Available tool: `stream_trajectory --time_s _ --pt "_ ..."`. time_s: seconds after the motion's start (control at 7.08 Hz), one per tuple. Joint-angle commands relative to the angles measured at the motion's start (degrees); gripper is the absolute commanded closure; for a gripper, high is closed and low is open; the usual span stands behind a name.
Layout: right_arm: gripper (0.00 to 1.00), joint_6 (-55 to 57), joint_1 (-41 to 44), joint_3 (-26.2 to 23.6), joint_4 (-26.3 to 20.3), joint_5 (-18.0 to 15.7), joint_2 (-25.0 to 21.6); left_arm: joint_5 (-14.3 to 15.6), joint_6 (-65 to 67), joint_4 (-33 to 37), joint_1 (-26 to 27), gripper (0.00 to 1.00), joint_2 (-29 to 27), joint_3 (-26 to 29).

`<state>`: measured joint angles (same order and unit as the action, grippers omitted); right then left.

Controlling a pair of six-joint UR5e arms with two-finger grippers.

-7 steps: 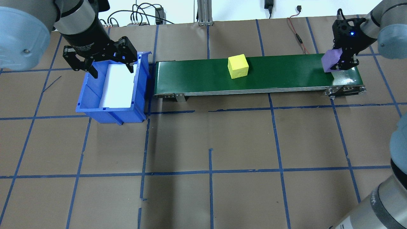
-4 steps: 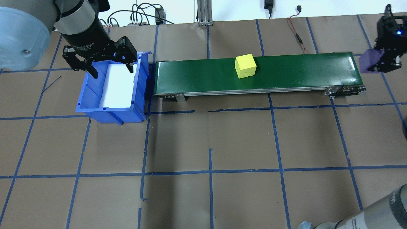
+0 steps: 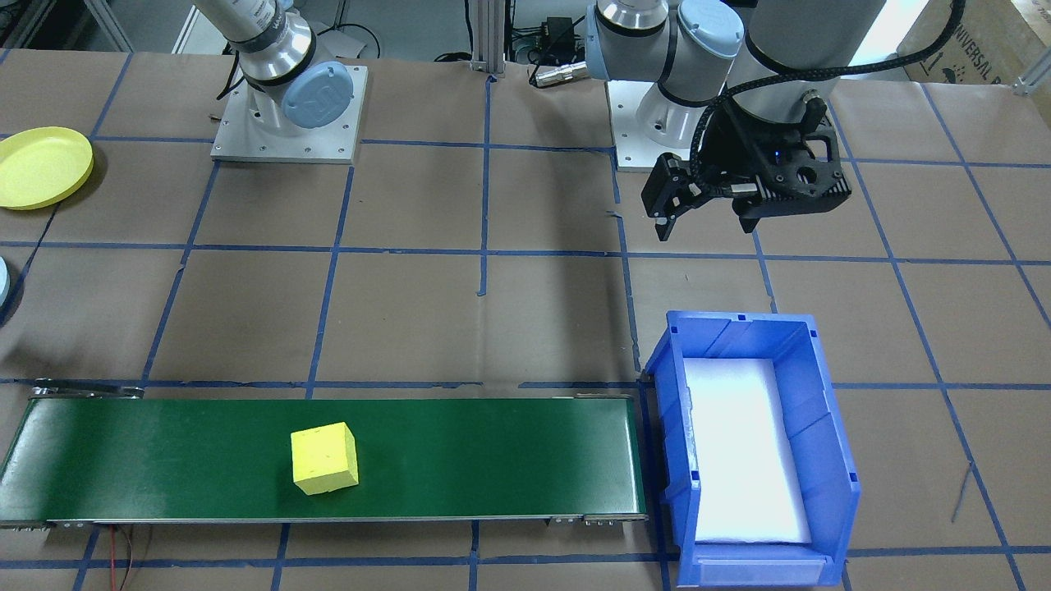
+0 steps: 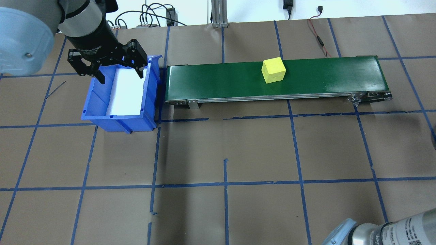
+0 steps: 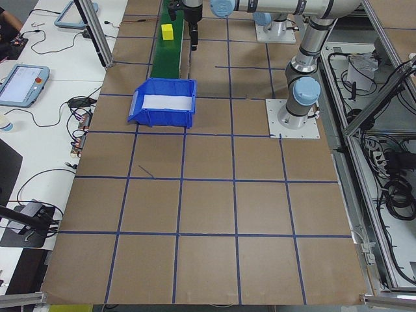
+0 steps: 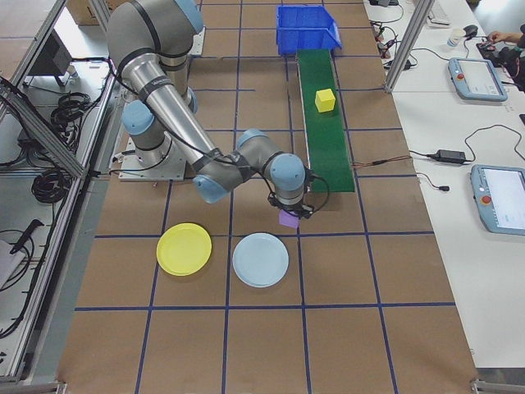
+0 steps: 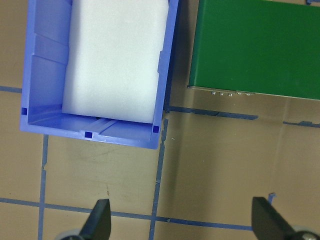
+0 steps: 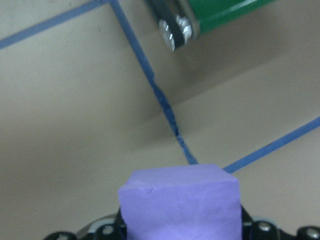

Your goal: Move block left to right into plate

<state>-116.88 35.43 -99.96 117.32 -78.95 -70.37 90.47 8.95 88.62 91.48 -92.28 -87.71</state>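
My right claw (image 6: pixel 289 215) holds a purple block (image 8: pixel 181 202) between its fingers, squeezed at both sides; in my right wrist view the block fills the lower middle, with brown paper and blue tape lines above it and the metal roller end of the green belt (image 4: pixel 272 80) at the top. Seen from the table's right end, the block hangs just off the end of the belt, above the paper, close to the light blue plate (image 6: pixel 260 259) but not over it; the yellow plate (image 6: pixel 184 249) lies just beside the blue one, on the side toward my base. My right claw itself does not show in the overhead view, only a piece of that arm at the bottom right corner. A yellow block (image 4: pixel 273 70) sits upright on the belt, past its middle toward the right end, touching nothing else. My left claw (image 4: pixel 105 69) hangs with its fingers spread wide and empty, above the paper beside the blue bin (image 4: pixel 119 98), on the bin's edge nearest my base; the wrist view shows its two fingertips (image 7: pixel 100 218) far apart at the bottom of the frame. The bin stands against the left end of the belt and holds a white foam pad (image 7: pixel 115 60) on its floor.
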Motion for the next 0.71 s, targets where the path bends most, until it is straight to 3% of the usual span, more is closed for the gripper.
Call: stream_trajectory --time_s 0.0,0.14,0.28,0.56 --pt "0.85 -1.51 -5.44 -0.76 3.59 0.20 1.54 -0.03 -0.07 -0.02 -0.07 0.00 0.00 0.00" --pt "0.43 -1.51 -6.15 -0.76 3.62 0.55 3.12 -0.03 -0.07 -0.02 -0.07 0.00 0.00 0.00" --pt "0.20 -1.51 -6.25 -0.94 3.62 -0.06 3.39 -0.03 -0.07 -0.02 -0.07 0.00 -0.09 0.00" --pt "0.00 0.50 -6.60 -1.38 3.62 -3.21 3.31 0.06 -0.07 -0.02 -0.16 0.00 0.00 0.00"
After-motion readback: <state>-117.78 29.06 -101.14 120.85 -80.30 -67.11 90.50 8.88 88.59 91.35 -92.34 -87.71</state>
